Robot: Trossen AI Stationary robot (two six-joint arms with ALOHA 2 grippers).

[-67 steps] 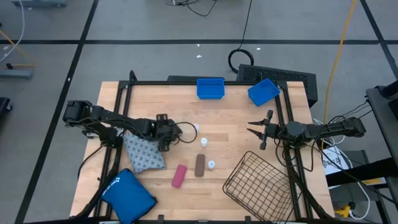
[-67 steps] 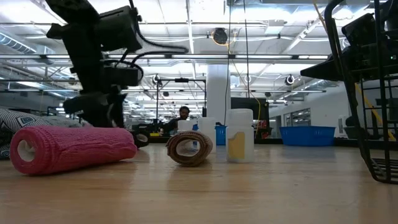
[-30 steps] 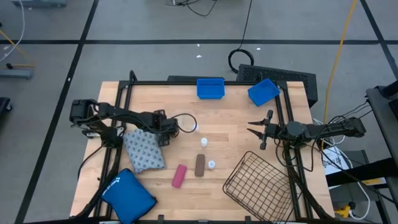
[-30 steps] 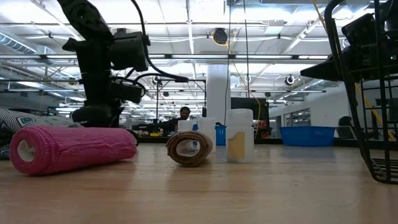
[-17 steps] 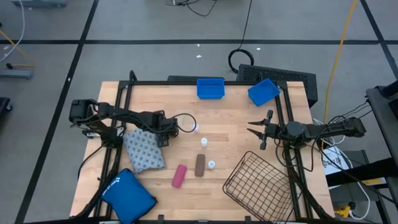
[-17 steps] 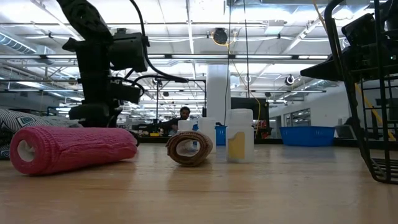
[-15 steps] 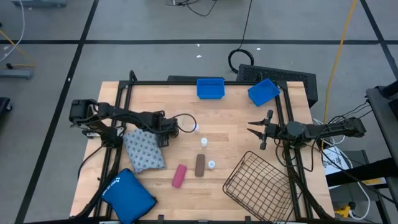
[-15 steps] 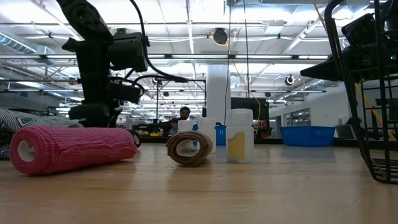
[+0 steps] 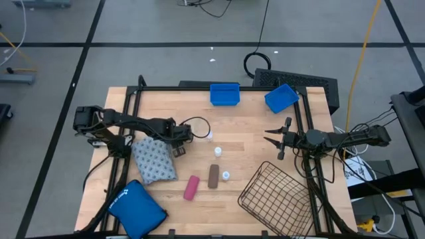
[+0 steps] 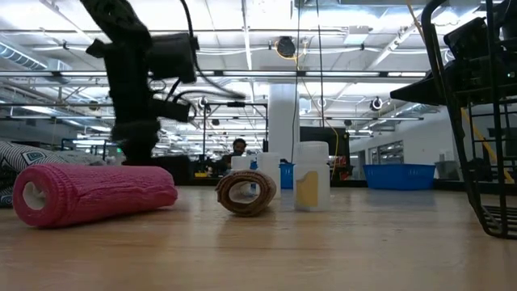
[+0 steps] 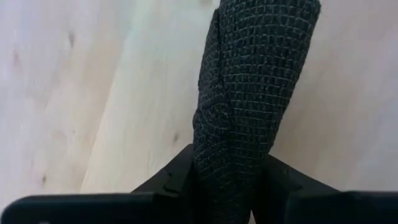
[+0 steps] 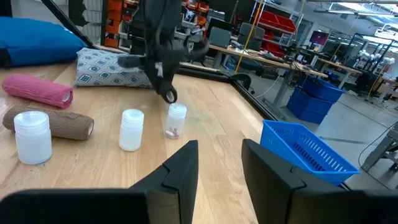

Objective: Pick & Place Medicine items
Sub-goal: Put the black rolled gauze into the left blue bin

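With its jaws clamped on the black roll [image 11: 249, 99], raised just beside the patterned pack [image 9: 153, 162], the left gripper [image 9: 180, 137] should lift clear before crossing toward the blue bin at the back; the right gripper [image 9: 271, 140] waits, jaws parted.

No legible text, label, brand, number or sign is found in any view. White markings are seen on the large blue pouch [image 9: 136, 204] in the high view, but they are too small to be read.
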